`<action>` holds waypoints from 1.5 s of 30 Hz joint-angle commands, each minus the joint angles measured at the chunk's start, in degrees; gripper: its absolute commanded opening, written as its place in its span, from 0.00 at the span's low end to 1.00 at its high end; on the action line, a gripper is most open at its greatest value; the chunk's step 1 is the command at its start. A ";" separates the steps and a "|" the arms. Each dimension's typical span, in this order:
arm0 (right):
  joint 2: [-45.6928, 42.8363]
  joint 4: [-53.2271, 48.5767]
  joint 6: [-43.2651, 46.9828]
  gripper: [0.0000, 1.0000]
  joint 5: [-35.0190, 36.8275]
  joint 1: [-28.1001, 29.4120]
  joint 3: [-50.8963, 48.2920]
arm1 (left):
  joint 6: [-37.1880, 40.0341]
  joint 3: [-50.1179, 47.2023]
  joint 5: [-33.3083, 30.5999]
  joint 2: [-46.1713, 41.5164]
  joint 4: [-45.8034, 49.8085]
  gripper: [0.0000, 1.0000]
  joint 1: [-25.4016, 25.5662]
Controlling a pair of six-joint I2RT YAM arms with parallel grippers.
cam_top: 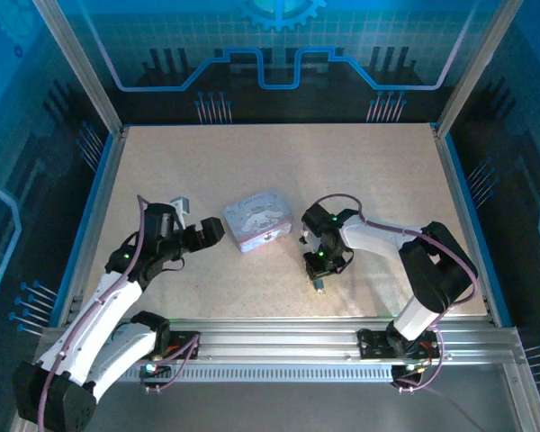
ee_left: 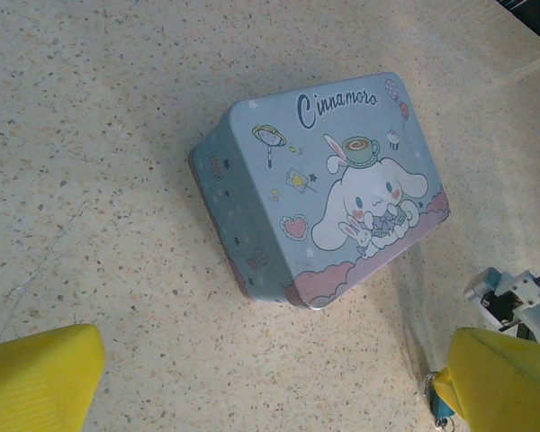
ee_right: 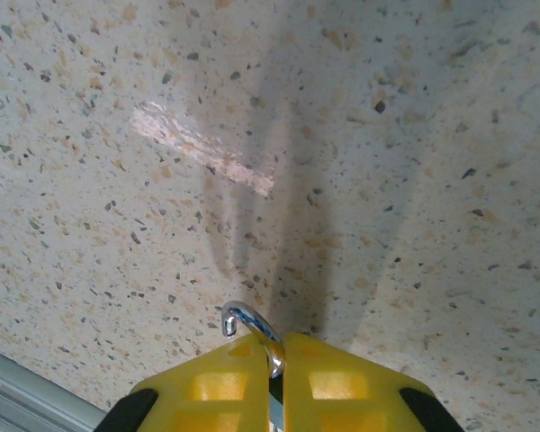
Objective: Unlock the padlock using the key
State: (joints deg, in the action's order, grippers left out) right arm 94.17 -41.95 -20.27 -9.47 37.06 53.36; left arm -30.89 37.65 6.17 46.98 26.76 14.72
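right pincer (ee_right: pixel 277 387) clamped on padlock (ee_right: pixel 252 315) near front rail (ee_right: pixel 18 387) | left pincer (ee_left: pixel 270 378) wide, tin (ee_left: pixel 324 198) ahead

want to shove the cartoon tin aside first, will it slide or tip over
Likely slides rather than tips: the tin lies flat and low on the table. Its smooth printed lid and rounded corners could be slippery to grip. Weight is unclear; its contents are hidden.

One pale blue cartoon-printed tin (cam_top: pixel 259 219). One padlock (cam_top: pixel 319 286), right of the tin, with one silvery shackle (ee_right: pixel 252 326). Two grippers: left gripper (cam_top: pixel 212 232) just left of the tin, right gripper (cam_top: pixel 319 273) right of it. Two arms: left arm (cam_top: pixel 99 315), right arm (cam_top: pixel 432 270).
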 commanded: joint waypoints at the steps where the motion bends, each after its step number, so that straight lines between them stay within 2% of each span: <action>1: 0.62 -0.40 0.67 0.13 0.14 -0.41 1.19 | 1.71 0.06 -0.81 0.13 0.66 0.99 -0.57; 10: -4.04 -1.11 0.23 0.25 2.43 -0.41 1.26 | 1.61 2.40 -0.79 0.22 1.53 0.99 -0.61; 25: -21.94 -3.67 4.67 0.37 10.58 -2.19 3.83 | -0.76 6.33 -1.58 -0.04 2.37 0.99 -1.17; 32: -28.36 -3.43 8.40 0.45 15.33 -6.30 5.53 | 0.51 9.16 -4.33 0.66 3.08 0.99 -2.13; 45: -38.32 6.18 15.01 0.66 14.26 -18.50 1.06 | 7.12 8.16 -11.11 1.31 -5.50 0.99 -5.86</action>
State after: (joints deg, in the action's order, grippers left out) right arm 57.23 -39.42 -7.62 5.41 20.78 56.03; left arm -27.09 45.25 -2.02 47.81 24.69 9.93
